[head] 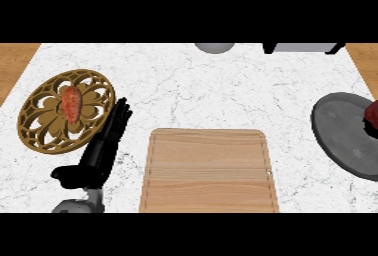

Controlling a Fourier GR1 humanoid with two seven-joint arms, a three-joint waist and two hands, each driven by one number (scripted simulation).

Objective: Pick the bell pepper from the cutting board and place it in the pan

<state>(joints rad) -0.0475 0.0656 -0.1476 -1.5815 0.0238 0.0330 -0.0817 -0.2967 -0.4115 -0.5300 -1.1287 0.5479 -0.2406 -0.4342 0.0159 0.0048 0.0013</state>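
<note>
The wooden cutting board (209, 170) lies at the front middle of the counter with nothing on it. The grey pan (341, 132) sits at the right, cut off by the view's edge. A red rounded thing, seemingly the bell pepper (372, 115), shows over the pan at that right edge, only partly in view. A small dark shape (367, 131) just below it may belong to my right hand; the rest is hidden outside the view. My left hand (103, 147) rests open on the counter, left of the board, pointing to the back, past the trivet's right side.
A round golden openwork trivet (44, 122) holding a reddish-orange piece of food (71, 102) lies at the left. A grey round object (215, 47) and a dark-framed appliance (303, 47) stand at the back edge. Wood floor shows beyond both counter ends.
</note>
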